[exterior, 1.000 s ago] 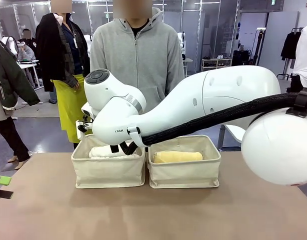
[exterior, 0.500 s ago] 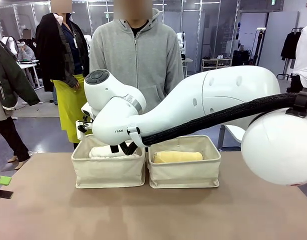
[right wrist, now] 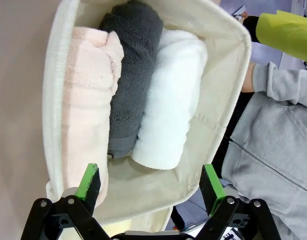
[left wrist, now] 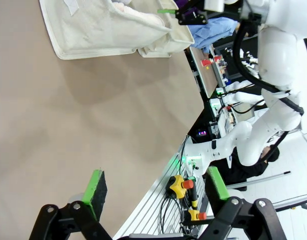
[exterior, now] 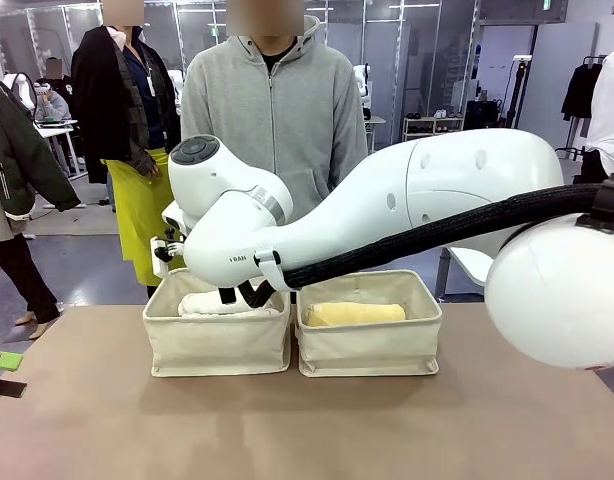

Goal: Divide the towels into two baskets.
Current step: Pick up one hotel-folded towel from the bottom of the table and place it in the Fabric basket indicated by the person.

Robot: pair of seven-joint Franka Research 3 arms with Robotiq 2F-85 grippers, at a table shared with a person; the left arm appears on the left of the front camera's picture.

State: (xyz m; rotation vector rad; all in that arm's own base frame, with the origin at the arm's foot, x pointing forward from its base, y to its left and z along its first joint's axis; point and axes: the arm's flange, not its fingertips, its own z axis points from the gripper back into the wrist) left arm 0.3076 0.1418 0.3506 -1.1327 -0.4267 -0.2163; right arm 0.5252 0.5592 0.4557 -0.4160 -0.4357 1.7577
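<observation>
While three towels crowd one basket (right wrist: 228,45), right tool (right wrist: 149,182) hangs wide open, empty, directly above them: peach towel (right wrist: 86,100), dark grey towel (right wrist: 131,75), white towel (right wrist: 168,100), probably picking one for the neighbouring basket (exterior: 372,345) with yellow towel (exterior: 355,314); left tool (left wrist: 156,187) open above tabletop (left wrist: 83,125)

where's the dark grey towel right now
The dark grey towel lies in the left basket, wedged between the pale peach towel and the white towel, under the open right gripper.
</observation>
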